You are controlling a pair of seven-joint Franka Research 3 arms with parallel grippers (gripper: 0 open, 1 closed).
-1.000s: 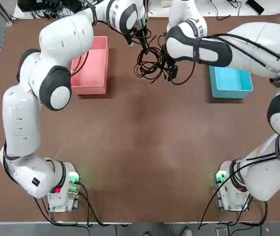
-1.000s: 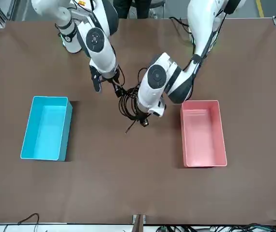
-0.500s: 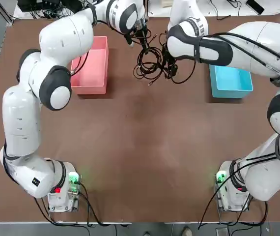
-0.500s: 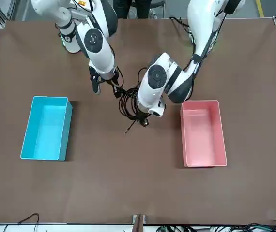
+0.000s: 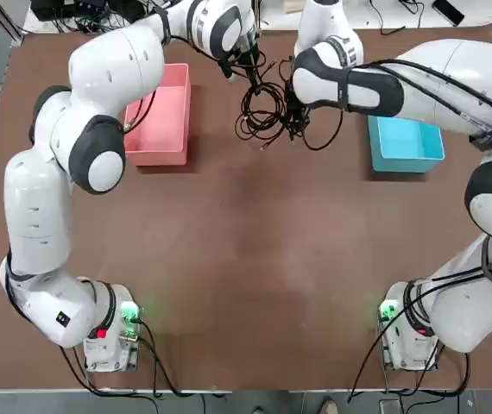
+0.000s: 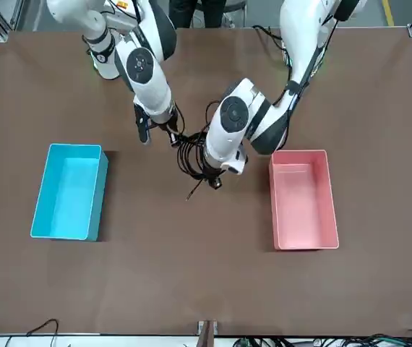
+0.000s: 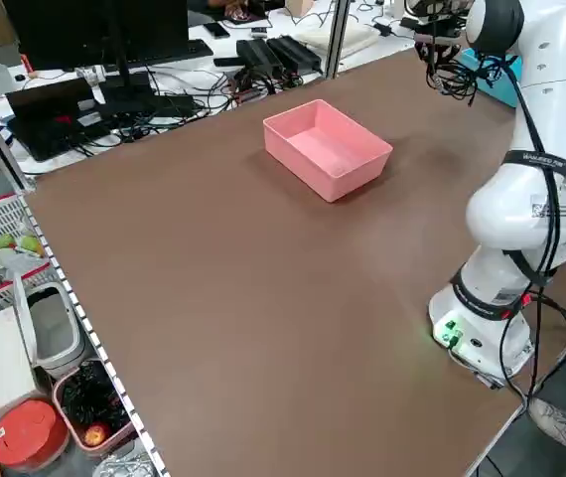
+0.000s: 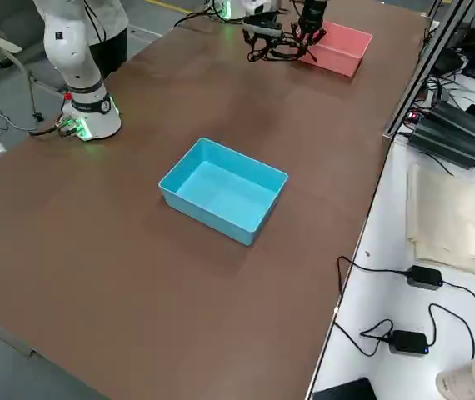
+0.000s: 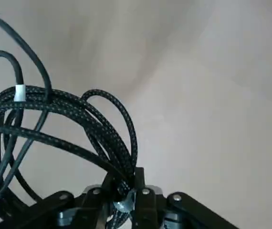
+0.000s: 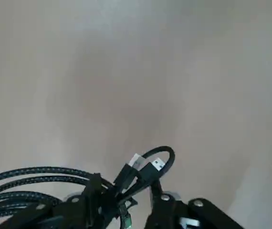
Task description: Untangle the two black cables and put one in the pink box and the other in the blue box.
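The two black cables point(image 5: 263, 108) hang as one tangle between the pink box point(image 5: 161, 112) and the blue box point(image 5: 406, 142), both with nothing in them. My left gripper point(image 5: 250, 76) sits at the tangle's far side. In the left wrist view it point(image 9: 126, 191) is shut on a braided strand point(image 9: 98, 129). My right gripper point(image 5: 296, 125) is at the tangle's near right side. In the right wrist view its jaws point(image 10: 126, 193) are pressed in around a bundle with plug ends point(image 10: 143, 171). In the front view the tangle point(image 6: 190, 152) lies between both grippers.
The brown table point(image 5: 255, 259) stretches bare toward the arm bases. Beyond the far edge lie cords and devices point(image 7: 263, 55). A side bench holds power adapters point(image 8: 425, 279) to the right.
The right gripper's jaws have narrowed from wide open onto the cable bundle, and the hand shifted slightly. The left gripper kept its hold and place.
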